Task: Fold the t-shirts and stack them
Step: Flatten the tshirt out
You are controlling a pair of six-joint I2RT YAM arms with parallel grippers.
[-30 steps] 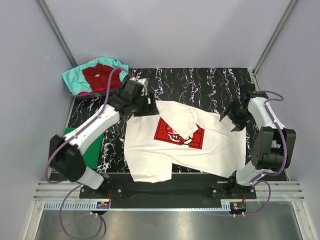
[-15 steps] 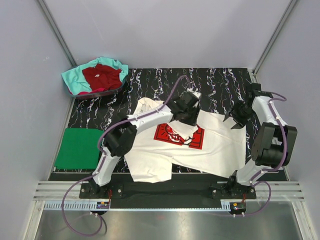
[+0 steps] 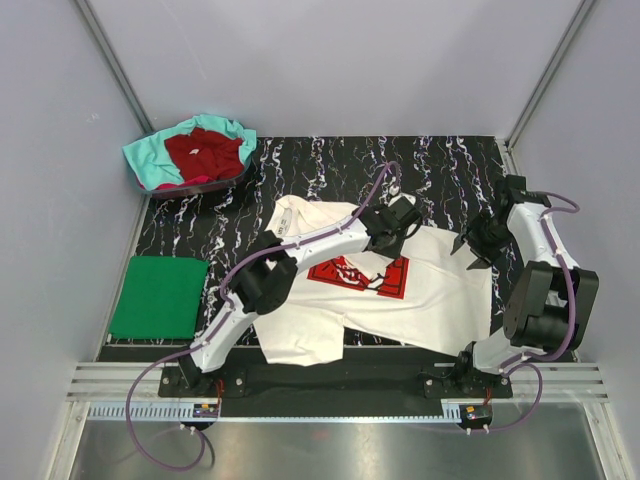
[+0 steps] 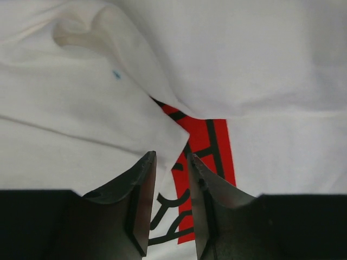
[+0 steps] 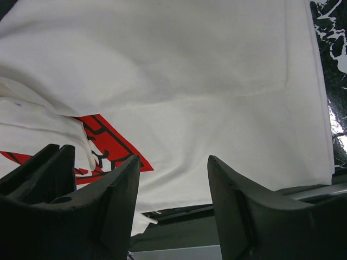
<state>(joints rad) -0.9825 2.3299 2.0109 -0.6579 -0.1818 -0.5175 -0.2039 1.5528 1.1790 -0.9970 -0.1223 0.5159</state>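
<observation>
A white t-shirt (image 3: 440,290) with a red chest print (image 3: 392,278) lies spread on the table, and a flap of it is folded over the print's middle. My left gripper (image 3: 386,240) reaches across onto that flap. In the left wrist view its jaws (image 4: 171,158) stand narrowly apart, and the flap's corner (image 4: 172,142) lies at the tips. My right gripper (image 3: 468,246) hovers over the shirt's right side, open and empty (image 5: 173,162). A folded green t-shirt (image 3: 160,297) lies at the left. Teal (image 3: 145,160) and dark red (image 3: 205,150) t-shirts are heaped at the far left.
The black marbled table (image 3: 440,165) shows bare beyond the white shirt. Grey walls close in the left, back and right sides. The heap of shirts sits in a dark basket (image 3: 195,187). A metal rail (image 3: 320,405) runs along the near edge by the arm bases.
My left arm has swung right, from the shirt's far left corner to the folded flap over the print, and its jaws have narrowed. My right gripper has narrowed a little and shifted slightly.
</observation>
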